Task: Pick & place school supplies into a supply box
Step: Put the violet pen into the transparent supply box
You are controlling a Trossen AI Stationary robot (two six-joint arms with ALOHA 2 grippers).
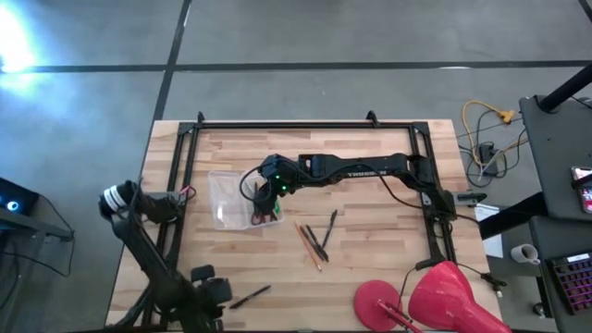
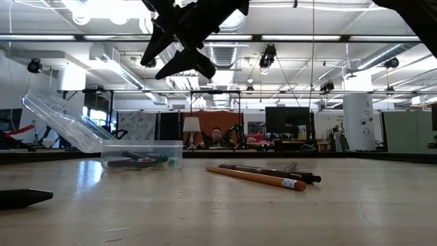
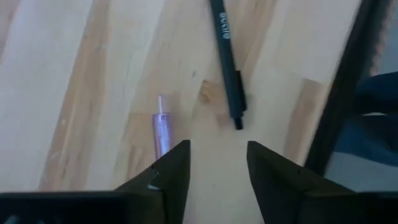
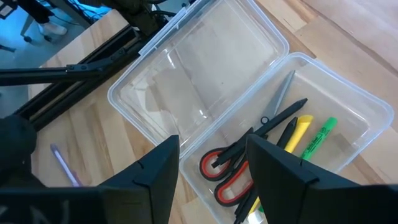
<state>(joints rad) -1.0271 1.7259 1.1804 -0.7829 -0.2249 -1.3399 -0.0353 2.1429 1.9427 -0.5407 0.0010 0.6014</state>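
Right gripper (image 4: 208,168) hovers open and empty over the box (image 1: 231,197), which holds scissors (image 4: 227,171) and 2 markers, while the left gripper (image 3: 217,168), open, should centre on the black pen (image 3: 227,59) before closing.

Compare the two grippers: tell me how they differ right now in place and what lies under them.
The right gripper hangs over the open supply box, above the red-handled scissors and markers inside; the left gripper is at the table's near edge, over a purple pen, by a black pen. The right arm reaches across the table; the left stays at its own side. Both are open and empty.
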